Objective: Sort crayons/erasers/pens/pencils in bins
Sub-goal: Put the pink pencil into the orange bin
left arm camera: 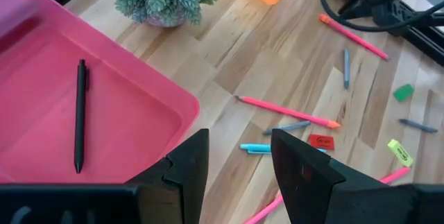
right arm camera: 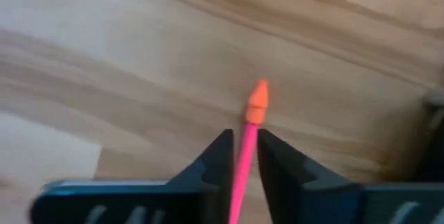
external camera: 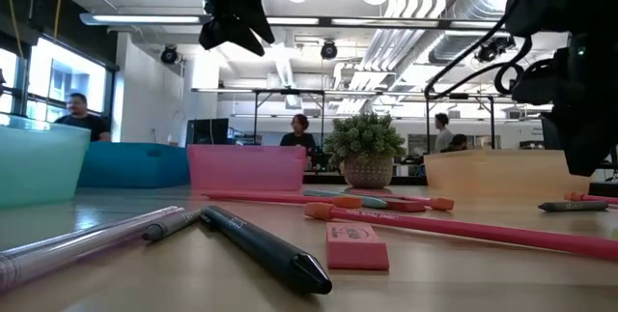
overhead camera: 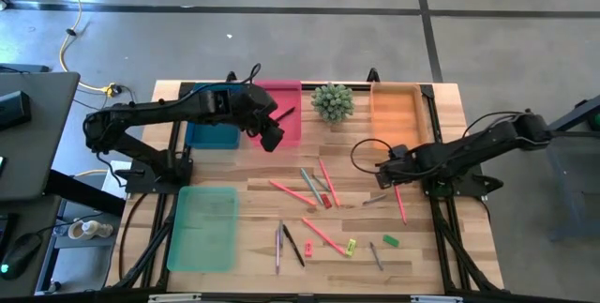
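Note:
My left gripper (overhead camera: 272, 136) (left arm camera: 239, 175) hangs open and empty over the near edge of the pink bin (left arm camera: 132, 92), in which a black pen (left arm camera: 80, 116) lies flat. My right gripper (right arm camera: 245, 141) points down at the table's right, open a little, one finger on each side of a pink pencil (right arm camera: 251, 123) (overhead camera: 400, 202) with an orange tip, which lies on the wood. Teal (overhead camera: 211, 134), orange (overhead camera: 396, 115) and pale-green (overhead camera: 204, 228) bins stand around. Green (overhead camera: 390, 240), yellow (overhead camera: 351, 245) and red (overhead camera: 326, 201) erasers lie loose. My right gripper straddles the pink pencil just behind its orange tip (right arm camera: 258, 96), from above, fingers across it. Whether either finger touches the pencil, I cannot tell.
A small potted plant (overhead camera: 332, 101) stands between the pink and orange bins. Pink pencils, grey crayons, a black pen (overhead camera: 293, 244) and another red eraser (overhead camera: 307, 248) lie scattered over the table's middle and near part. A black cable loops by the right arm (overhead camera: 370, 158).

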Tool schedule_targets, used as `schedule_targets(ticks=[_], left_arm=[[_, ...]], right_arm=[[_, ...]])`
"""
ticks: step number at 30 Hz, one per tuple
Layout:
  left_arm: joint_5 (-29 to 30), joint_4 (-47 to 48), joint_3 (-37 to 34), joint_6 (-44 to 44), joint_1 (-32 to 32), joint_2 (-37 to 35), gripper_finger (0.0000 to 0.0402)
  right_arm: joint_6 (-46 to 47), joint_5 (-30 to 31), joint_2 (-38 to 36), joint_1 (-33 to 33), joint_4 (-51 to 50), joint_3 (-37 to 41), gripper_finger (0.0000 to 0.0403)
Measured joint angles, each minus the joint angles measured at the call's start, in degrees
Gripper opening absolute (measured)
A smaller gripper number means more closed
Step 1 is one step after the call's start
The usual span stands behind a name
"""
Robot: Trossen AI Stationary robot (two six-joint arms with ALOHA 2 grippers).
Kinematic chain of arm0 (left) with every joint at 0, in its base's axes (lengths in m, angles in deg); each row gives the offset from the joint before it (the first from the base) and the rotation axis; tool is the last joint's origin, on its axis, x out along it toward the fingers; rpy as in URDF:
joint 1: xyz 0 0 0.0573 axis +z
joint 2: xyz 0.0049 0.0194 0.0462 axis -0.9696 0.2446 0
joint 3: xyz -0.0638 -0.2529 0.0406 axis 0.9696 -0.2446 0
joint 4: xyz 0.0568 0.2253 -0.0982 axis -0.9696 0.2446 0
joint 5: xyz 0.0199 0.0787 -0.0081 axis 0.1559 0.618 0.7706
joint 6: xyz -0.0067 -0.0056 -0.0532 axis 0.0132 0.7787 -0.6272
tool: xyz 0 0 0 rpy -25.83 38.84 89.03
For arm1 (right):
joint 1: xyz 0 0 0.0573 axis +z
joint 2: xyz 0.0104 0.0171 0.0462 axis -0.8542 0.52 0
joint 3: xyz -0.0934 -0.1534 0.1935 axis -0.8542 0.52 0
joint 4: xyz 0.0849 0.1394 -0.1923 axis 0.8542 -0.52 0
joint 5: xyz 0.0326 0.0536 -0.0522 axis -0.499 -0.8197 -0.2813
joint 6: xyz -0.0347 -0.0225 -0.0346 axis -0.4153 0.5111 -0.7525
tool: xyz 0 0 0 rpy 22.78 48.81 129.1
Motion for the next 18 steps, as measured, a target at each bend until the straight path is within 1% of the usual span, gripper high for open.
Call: schedule_targets(ticks=[4,7,18], left_arm=[[0.00,-0.07,0.00,-0.47,0.00,0.02,0.0143],[0.00,-0.13,0.00,-0.50,0.02,0.02,0.0143],[0.00,-0.46,0.00,-0.48,0.02,0.04,0.0143]], right_arm=[[2.19,1.58,1.44,0.00,-1.46,0.00,0.0115],[2.17,1.87,2.50,0.00,-1.46,0.00,0.0134],[3.22,1.20,9.10,-0.03,2.55,0.00,0.0141]])
